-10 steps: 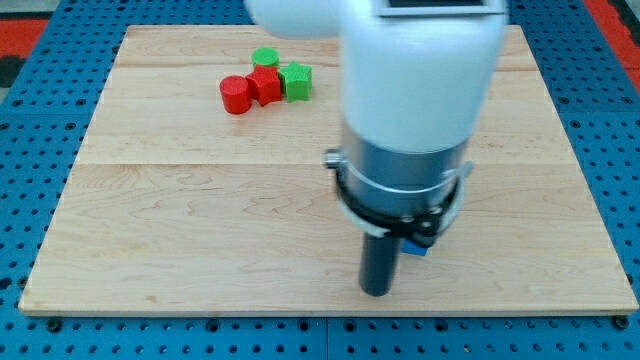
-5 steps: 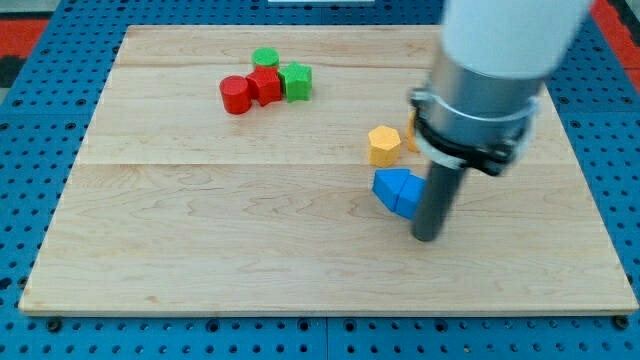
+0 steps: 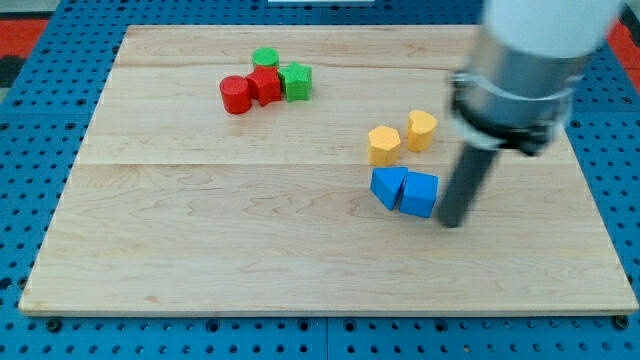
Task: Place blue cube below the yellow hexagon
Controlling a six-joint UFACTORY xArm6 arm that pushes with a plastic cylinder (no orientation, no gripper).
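The yellow hexagon lies right of the board's centre, with a second yellow block just to its upper right. Directly below the hexagon sit two blue blocks touching each other: a triangular one on the left and the blue cube on the right. My tip rests on the board just right of the blue cube and slightly lower, a small gap from it.
A cluster of two red blocks and two green blocks lies at the upper left of the wooden board. Blue pegboard surrounds the board.
The arm swung to the view's right, uncovering both yellow blocks and the blue pair. My tip moved from below the blue blocks to just right of them.
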